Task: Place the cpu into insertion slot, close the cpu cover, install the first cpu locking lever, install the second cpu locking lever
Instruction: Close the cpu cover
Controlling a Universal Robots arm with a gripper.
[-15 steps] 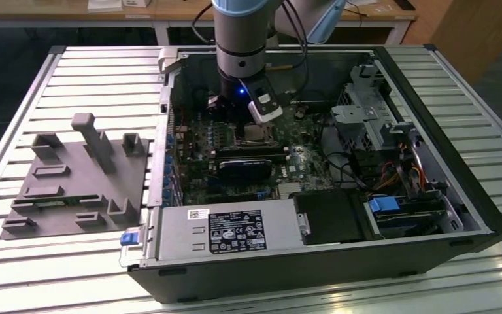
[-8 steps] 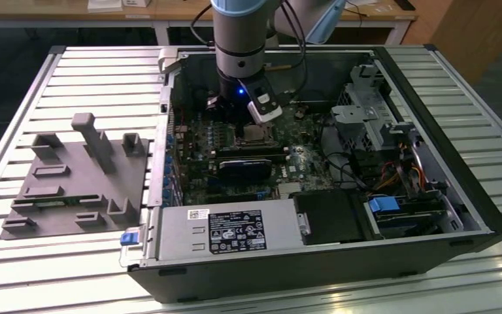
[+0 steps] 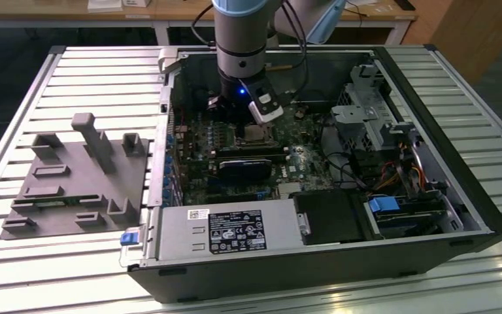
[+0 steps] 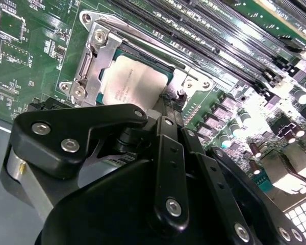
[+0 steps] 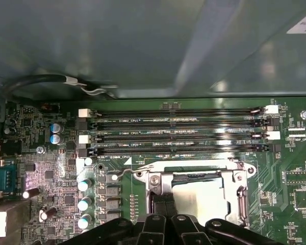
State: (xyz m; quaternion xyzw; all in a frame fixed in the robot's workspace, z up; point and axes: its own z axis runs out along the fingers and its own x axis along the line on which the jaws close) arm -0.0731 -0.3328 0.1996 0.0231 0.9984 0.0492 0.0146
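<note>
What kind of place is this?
Probably a robotics lab or workshop: a robot arm reaches into an open computer case on a slatted metal table, with wooden desks behind.

Arm: one, grey with blue joint caps, standing near vertical, coming in from the far side of the scene.
Wrist: pointing straight down (a small blue light glows on it), with a pale mount on the side toward the exterior view's right.
Gripper: black, two-fingered linkage type, lowered. The fingers are drawn together side by side, with hardly a gap between them.
</note>
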